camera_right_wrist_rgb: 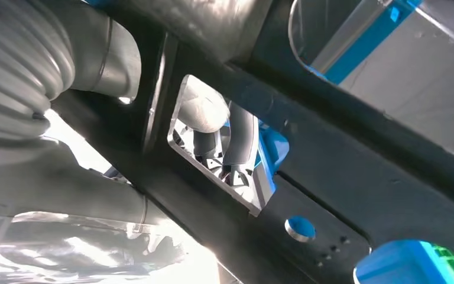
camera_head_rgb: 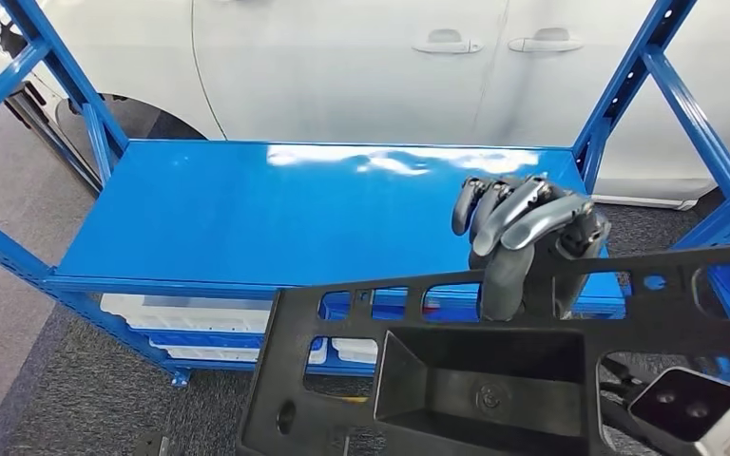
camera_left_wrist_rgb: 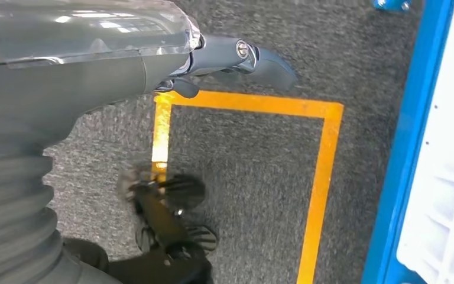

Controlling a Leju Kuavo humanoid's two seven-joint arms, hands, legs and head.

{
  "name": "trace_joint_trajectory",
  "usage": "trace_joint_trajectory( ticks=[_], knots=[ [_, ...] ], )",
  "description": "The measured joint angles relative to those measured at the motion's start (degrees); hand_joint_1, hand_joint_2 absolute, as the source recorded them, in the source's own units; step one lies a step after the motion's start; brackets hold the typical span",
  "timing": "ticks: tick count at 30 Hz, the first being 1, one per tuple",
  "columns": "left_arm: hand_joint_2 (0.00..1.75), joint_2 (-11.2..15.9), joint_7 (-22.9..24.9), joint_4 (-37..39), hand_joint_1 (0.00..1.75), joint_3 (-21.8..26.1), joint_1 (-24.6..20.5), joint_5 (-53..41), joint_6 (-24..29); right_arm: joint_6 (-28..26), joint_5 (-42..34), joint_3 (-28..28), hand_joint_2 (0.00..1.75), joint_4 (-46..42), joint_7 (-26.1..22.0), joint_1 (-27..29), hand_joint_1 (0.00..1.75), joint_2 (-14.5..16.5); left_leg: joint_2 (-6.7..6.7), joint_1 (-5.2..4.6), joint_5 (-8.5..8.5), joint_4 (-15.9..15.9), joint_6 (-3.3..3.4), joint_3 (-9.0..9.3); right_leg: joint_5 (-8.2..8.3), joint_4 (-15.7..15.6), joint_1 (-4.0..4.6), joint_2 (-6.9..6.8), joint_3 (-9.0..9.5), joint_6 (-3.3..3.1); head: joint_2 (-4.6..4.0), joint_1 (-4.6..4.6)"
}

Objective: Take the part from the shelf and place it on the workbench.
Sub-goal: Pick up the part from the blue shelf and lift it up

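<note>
The head view looks forward and down from high on the robot onto the blue shelf [camera_head_rgb: 276, 214]. The left wrist view faces the floor [camera_left_wrist_rgb: 242, 177], close behind the left hand [camera_left_wrist_rgb: 236, 59]. The right wrist view sits tight against the black part [camera_right_wrist_rgb: 343, 171], which the head view shares.

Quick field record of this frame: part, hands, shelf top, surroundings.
part: large black plastic panel with cut-outs, held up in front of the blue rack
right hand: grips the panel's upper edge, fingers over the top
left hand: holds nothing, above grey carpet with yellow floor tape
blue shelf top: bare, glossy
background: white car
</note>
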Motion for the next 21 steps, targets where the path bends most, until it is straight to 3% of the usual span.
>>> trace_joint_trajectory(
  ticks=[1, 2, 5, 6, 7, 10, 12, 14, 15, 16, 17, 18, 19, 21],
  knots=[
    [1.75, 0.01, -0.02, 0.00, 0.00, 0.00, 0.00, 0.11, 0.17, -0.83, -1.08, 0.52, 1.75, 0.20, 0.21, -1.04, 1.75, -0.77, 0.00, 0.01, -0.43, 1.47, -0.08, -0.20, 0.31, 0.08, 0.01, -0.02, -0.47, 0.05, 0.00, 0.00],
    [1.75, 0.01, -0.07, 0.00, 0.00, 0.00, -0.01, 0.19, 0.32, -1.54, -1.98, 0.99, 1.75, 0.44, 0.30, -2.06, 1.75, -1.49, 0.00, 0.01, 0.22, 0.57, -0.09, 0.77, 0.63, 0.17, 0.01, -0.02, -0.94, 0.14, 0.00, 0.00],
    [1.75, 0.04, -0.38, 0.00, 0.00, 0.00, -0.19, 0.40, 0.62, -3.34, -4.38, 2.37, 1.75, 1.10, 0.52, -4.99, 1.75, -3.71, 0.00, -0.11, 4.19, -10.70, 0.39, 7.74, 1.51, 0.61, 0.06, 0.00, -2.05, 0.74, 0.00, 0.00],
    [1.75, 0.04, -0.50, 0.00, 0.00, 0.00, -0.26, 0.49, 0.68, -3.92, -5.17, 2.85, 1.75, 1.30, 0.62, -6.00, 1.75, -4.47, -0.03, -0.23, 4.90, -13.42, 0.69, 9.18, 1.81, 0.74, 0.12, 0.00, -2.30, 1.06, 0.00, -0.01],
    [1.75, 0.04, -0.63, 0.00, 0.00, 0.01, -0.27, 0.60, 0.76, -4.46, -5.94, 3.38, 1.75, 1.52, 0.69, -6.97, 1.75, -5.25, -0.07, -0.39, 5.19, -14.79, 1.04, 9.77, 2.14, 0.81, 0.13, -0.01, -2.47, 1.44, 0.00, -0.01],
    [1.75, 0.02, -0.96, 0.00, 0.00, 0.02, 0.03, 0.90, 1.11, -5.77, -7.86, 4.79, 1.75, 2.13, 0.74, -9.15, 1.75, -7.24, -0.05, -0.48, 6.37, -14.92, 2.07, 9.07, 2.66, 0.82, -0.04, 0.05, -2.93, 2.53, -0.01, 0.00],
    [1.75, -0.01, -1.24, 0.00, 0.00, 0.02, 0.12, 1.20, 1.27, -6.66, -9.07, 5.74, 1.75, 2.42, 0.74, -10.58, 1.75, -8.55, 0.12, -0.29, 7.59, -15.16, 2.71, 8.23, -0.25, 3.45, -0.20, 0.14, -4.27, 3.15, -0.01, 0.00],
    [1.75, 0.00, -1.52, 0.00, 0.00, 0.03, 0.20, 1.44, 1.39, -7.57, -10.07, 6.88, 1.75, 2.66, 0.78, -11.97, 1.75, -9.87, 0.23, -0.28, 8.59, -15.14, 3.08, 7.03, -5.63, 10.00, -0.43, 0.15, -6.34, 3.59, -0.01, 0.00],
    [1.75, 0.01, -1.66, 0.00, 0.00, 0.04, 0.33, 1.53, 1.48, -8.07, -10.51, 7.50, 1.75, 2.77, 0.82, -12.48, 1.75, -10.46, 0.26, -0.31, 9.02, -15.09, 3.18, 6.39, -7.60, 13.41, -0.50, 0.15, -7.09, 3.72, 0.00, 0.00],
    [1.75, 0.01, -1.84, 0.00, 0.00, 0.05, 0.50, 1.58, 1.57, -8.70, -10.99, 8.15, 1.75, 2.89, 0.89, -12.88, 1.75, -11.02, 0.27, -0.33, 9.47, -14.98, 3.14, 5.67, -8.44, 15.68, -0.55, 0.15, -7.16, 3.79, 0.00, 0.00],
    [1.75, 0.01, -2.01, 0.00, 0.00, 0.05, 0.67, 1.62, 1.66, -9.34, -11.46, 8.76, 1.75, 3.00, 0.96, -13.23, 1.75, -11.50, 0.26, -0.33, 9.89, -14.80, 3.08, 4.92, -8.19, 16.23, -0.57, 0.14, -6.38, 3.78, 0.00, 0.00],
    [1.75, 0.01, -2.14, 0.00, 0.00, 0.07, 0.80, 1.65, 1.74, -9.98, -11.86, 9.27, 1.75, 3.09, 0.98, -13.62, 1.75, -11.89, 0.24, -0.33, 10.26, -14.56, 2.98, 4.16, -7.13, 14.73, -0.57, 0.14, -4.60, 3.69, 0.00, 0.00],
    [1.75, 0.01, -2.24, 0.00, 0.00, 0.08, 0.89, 1.65, 1.83, -10.58, -12.24, 9.76, 1.75, 3.15, 1.00, -14.10, 1.75, -12.26, 0.21, -0.33, 10.61, -14.26, 2.83, 3.44, -5.90, 11.63, -0.57, 0.15, -1.97, 3.54, 0.00, 0.00],
    [1.75, 0.01, -2.31, 0.00, 0.00, 0.09, 0.97, 1.65, 1.95, -11.45, -12.76, 10.53, 1.75, 3.19, 0.99, -15.13, 1.75, -12.81, 0.13, -0.42, 11.18, -13.81, 2.38, 2.42, -5.20, 4.54, -0.38, 0.19, 3.00, 3.00, 0.00, -0.01]
  ],
)
